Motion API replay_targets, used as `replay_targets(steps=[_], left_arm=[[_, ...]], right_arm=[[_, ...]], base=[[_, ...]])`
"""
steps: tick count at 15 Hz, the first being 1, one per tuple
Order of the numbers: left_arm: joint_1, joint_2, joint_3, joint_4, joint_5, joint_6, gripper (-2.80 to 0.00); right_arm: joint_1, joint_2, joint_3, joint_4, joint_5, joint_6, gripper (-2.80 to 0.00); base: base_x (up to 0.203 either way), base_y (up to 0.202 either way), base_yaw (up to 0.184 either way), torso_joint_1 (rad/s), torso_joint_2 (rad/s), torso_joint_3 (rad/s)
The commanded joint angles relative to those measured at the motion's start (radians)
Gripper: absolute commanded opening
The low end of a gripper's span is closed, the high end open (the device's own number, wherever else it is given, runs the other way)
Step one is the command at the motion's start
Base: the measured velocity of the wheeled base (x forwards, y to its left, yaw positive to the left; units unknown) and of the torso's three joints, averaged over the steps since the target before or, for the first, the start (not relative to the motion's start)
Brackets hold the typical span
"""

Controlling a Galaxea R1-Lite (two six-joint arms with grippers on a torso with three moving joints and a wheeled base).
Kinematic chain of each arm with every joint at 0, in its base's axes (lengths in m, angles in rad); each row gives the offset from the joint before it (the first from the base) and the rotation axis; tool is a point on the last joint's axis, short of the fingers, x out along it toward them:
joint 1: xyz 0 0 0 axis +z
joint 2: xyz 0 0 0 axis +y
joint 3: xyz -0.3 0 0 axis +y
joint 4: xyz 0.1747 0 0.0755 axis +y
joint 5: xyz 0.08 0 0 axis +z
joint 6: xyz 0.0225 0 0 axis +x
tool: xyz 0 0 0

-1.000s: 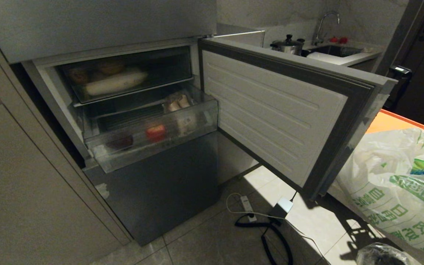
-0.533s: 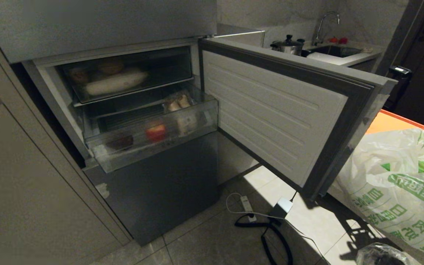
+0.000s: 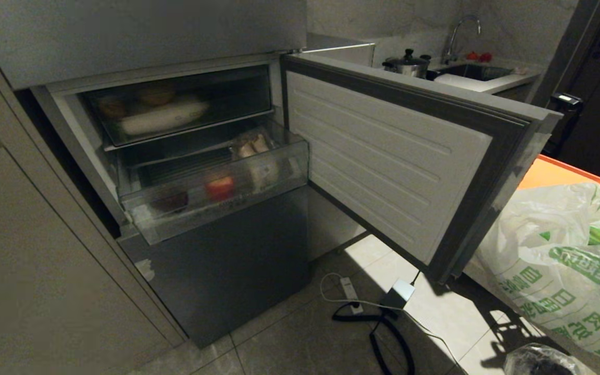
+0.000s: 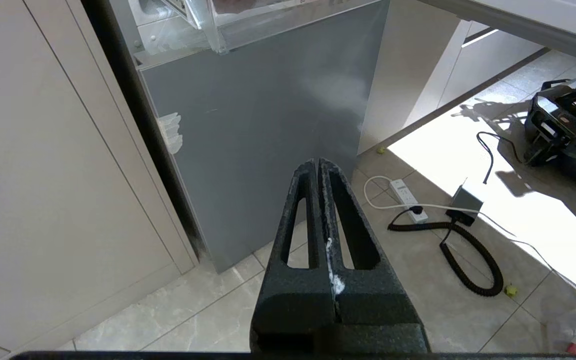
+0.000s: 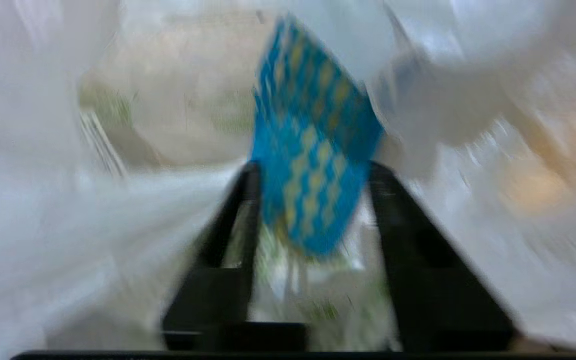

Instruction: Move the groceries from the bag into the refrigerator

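Inside bag [image 5: 43, 210], R gripper [image 5: 310, 172] jaws apart w/ blue-yellow pack [image 5: 313, 145] between, long axis tilted; grip unclear.

Open refrigerator door [image 3: 394, 161] stands between bag [image 3: 555, 260] and pulled-out drawer [image 3: 211, 182].

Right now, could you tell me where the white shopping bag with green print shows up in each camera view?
Head view: the bag fills the lower right corner, on an orange tray.
Left wrist view: not in it; the fridge's grey lower door and floor cables show.
Right wrist view: its white plastic surrounds the right gripper, a blue pack between the fingers.
Shared landmark: the bag's white plastic.
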Motion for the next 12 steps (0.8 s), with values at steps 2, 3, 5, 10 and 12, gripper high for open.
replay_targets(steps=[2,3,5,10,12], left_arm=[[0.0,0.002,0.0,0.0,0.0,0.0,-2.8],[0.0,0.002,0.0,0.0,0.0,0.0,-2.8],[0.0,0.002,0.0,0.0,0.0,0.0,-2.8],[0.0,0.002,0.0,0.001,0.0,0.0,-2.8],[0.0,0.002,0.0,0.001,0.0,0.0,-2.8]], right_arm=[[0.0,0.062,-0.002,-0.049,-0.001,0.016,0.0],[0.0,0.07,-0.003,-0.051,0.002,0.02,0.0],[0.002,0.089,-0.003,-0.067,0.019,0.056,0.0],[0.003,0.1,0.001,-0.071,0.079,0.09,0.0],[0.003,0.105,-0.001,-0.071,0.096,0.094,0.0]], base=[[0.0,0.0,0.0,0.0,0.0,0.0],[0.0,0.0,0.0,0.0,0.0,0.0],[0.0,0.0,0.0,0.0,0.0,0.0],[0.0,0.0,0.0,0.0,0.0,0.0],[0.0,0.0,0.0,0.0,0.0,0.0]])
